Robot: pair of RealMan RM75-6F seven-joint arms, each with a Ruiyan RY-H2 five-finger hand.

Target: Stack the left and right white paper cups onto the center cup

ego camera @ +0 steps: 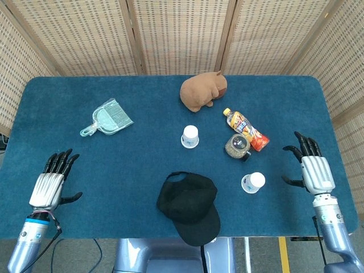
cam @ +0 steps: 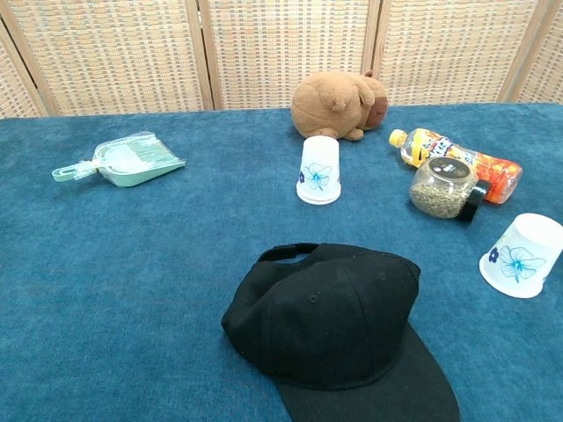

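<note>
— How did the cups look?
— Two showed, both white with a blue flower print, upside down on the blue tabletop (ego camera: 142, 165). The center cup (ego camera: 190, 136) stood before the plush toy (ego camera: 203, 91); the right cup (cam: 522, 256) stood flat near the jar (ego camera: 237, 146).
— And the hands?
— The left hand (ego camera: 51, 182) and right hand (ego camera: 312, 167) hovered with fingers spread, holding nothing.

Matt blue cloth table (ego camera: 68, 125), matt black fabric cap (cam: 339, 321), glossy plastic bottle (cam: 457, 158).
</note>
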